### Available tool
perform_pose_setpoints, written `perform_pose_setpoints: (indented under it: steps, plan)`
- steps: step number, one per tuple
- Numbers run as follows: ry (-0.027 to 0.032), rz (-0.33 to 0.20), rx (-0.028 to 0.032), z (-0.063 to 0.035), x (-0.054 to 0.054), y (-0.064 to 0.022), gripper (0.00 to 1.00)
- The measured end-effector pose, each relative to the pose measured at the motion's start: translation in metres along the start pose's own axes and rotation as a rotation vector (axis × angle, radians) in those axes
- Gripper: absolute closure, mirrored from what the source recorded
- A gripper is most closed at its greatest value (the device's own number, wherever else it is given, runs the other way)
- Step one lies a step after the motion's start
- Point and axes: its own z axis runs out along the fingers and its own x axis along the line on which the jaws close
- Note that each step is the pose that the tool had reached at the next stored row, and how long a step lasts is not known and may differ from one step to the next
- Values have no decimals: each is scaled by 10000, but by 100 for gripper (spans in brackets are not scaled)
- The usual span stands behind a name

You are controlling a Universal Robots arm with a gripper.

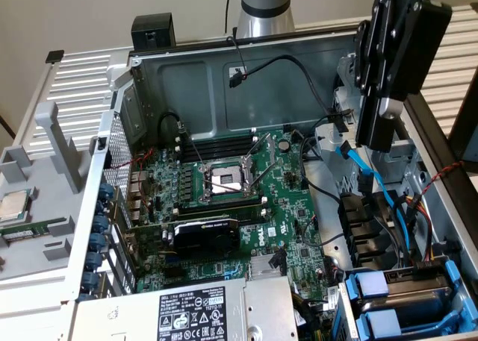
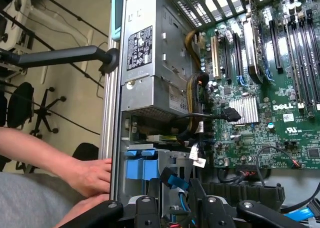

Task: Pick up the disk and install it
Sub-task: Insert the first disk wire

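The motherboard is laid flat inside the open computer case. The power supply is set at the near edge, with the drive bays beside it toward the exterior view's right. A loose CPU chip is placed outside, left of the case.

I've got the exterior view looking steeply down into the open computer case from fairly close. The wrist cam hangs close above the drive bays, facing down. Both catch the green motherboard, at 3 o'clock from the supply on the wrist cam.
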Motion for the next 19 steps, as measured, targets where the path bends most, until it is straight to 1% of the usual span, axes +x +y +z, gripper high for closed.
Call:
perform_pose_setpoints:
  steps: [3,6,7,8,10,11,15,16,17,19]
  plan:
    - [-20,158,-118,43,-30,2,63]
    - [-27,288,-275,75,-52,5,63]
    - [-24,318,-317,81,-56,6,63]
    - [-9,343,-349,86,-59,9,63]
    - [66,387,-361,96,-62,26,63]
    - [87,395,-362,97,-62,30,63]
    - [87,394,-361,97,-62,30,63]
    - [105,401,-361,100,-64,29,63]
    - [215,438,-359,102,-65,29,63]
    - [528,539,-352,101,-65,29,63]
